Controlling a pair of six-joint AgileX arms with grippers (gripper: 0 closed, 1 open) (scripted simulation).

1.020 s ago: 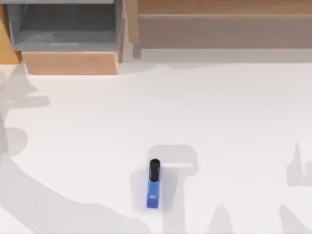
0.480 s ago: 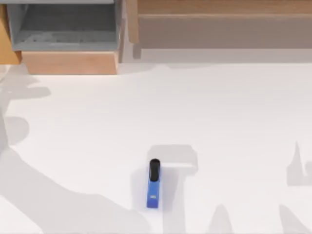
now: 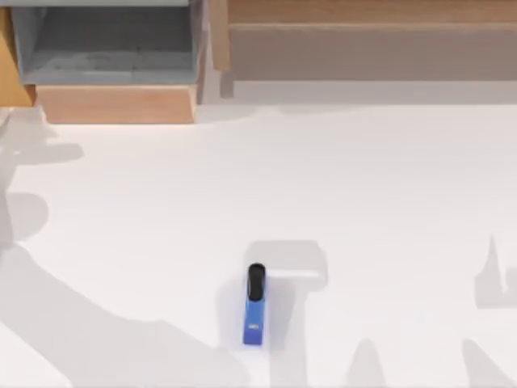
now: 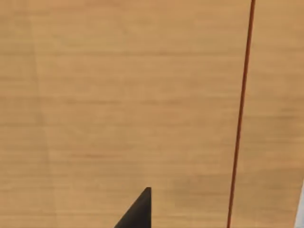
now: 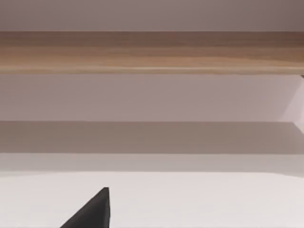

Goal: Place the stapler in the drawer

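Note:
The stapler (image 3: 254,305), a narrow blue bar with a black rounded end, lies flat on the white table at the lower middle of the top view, black end toward the back. The drawer (image 3: 117,103) stands shut at the back left edge, showing its orange-tan wood front beside an open grey compartment. A black part of my left gripper (image 4: 137,213) shows in the left wrist view, close against a tan wooden surface (image 4: 118,95). The right wrist view has a black part of my right gripper (image 5: 92,211) above the white table, facing the cabinet.
A wide brown wooden cabinet (image 3: 371,40) runs along the back right, also in the right wrist view as the cabinet (image 5: 152,50). A thin dark red seam (image 4: 240,118) crosses the tan wood. Arm shadows lie on the table's left and lower right.
The arm shadow at the table's left edge has shifted slightly. The stapler and the drawer have stayed where they were.

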